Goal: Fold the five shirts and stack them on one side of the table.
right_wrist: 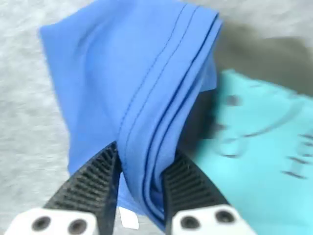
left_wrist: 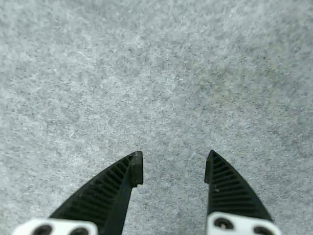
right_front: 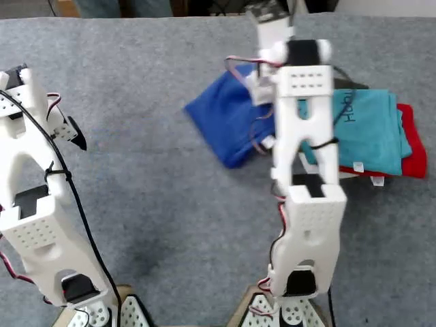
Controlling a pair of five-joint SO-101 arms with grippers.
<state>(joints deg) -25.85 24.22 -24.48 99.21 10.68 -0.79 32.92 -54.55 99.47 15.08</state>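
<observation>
Stacked: teal shirt [right_front: 368, 129] over red shirt [right_front: 413, 155]. Blue shirt [right_wrist: 122, 73]: folded, pinched by right claw [right_wrist: 142, 157], beside stack, not yet placed. Left claw [left_wrist: 173, 169]: spread, empty, above table [left_wrist: 146, 73].

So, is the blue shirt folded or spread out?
Folded: the blue shirt shows layered edges, pinched in the right gripper.

Open grey table [right_front: 157, 191] spans the left and centre, with bare surface beneath the left gripper [left_wrist: 173, 169]. At right, the blue shirt [right_front: 225, 119] and the teal-on-red stack [right_front: 371, 129] block passage, and the right arm [right_front: 306, 136] overhangs both.
</observation>
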